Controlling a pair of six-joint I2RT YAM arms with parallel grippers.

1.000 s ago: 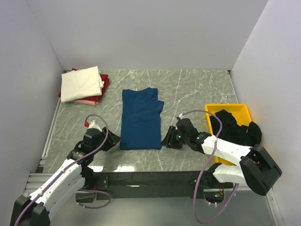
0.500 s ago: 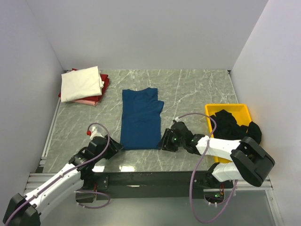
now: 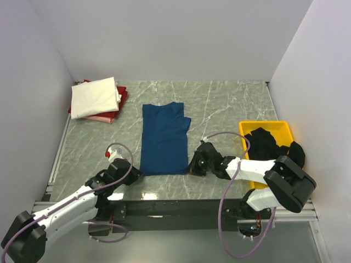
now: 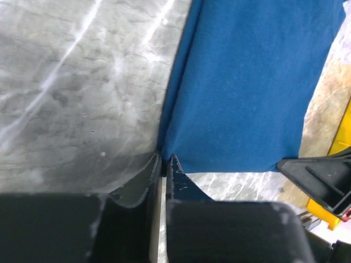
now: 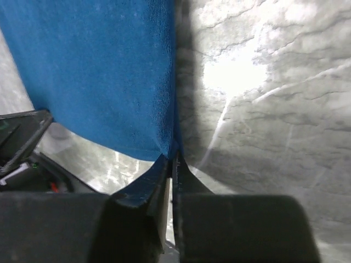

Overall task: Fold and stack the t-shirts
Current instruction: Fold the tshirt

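Fabric of the dark blue t-shirt [image 3: 163, 139] lies flat in the middle of the table [image 3: 230, 104], collar toward the far edge and hem toward the near edge. The left gripper [image 3: 133, 172] pinches the hem's near-left corner, jaws almost together on the cloth. The right gripper [image 3: 192, 166] grips the near-right corner the same way. A cream t-shirt [image 3: 95, 97] sits folded on a red t-shirt [image 3: 124, 98] in the far-left corner. Black t-shirts [image 3: 271, 147] spill from the yellow tray [image 3: 263, 125] by the right edge.
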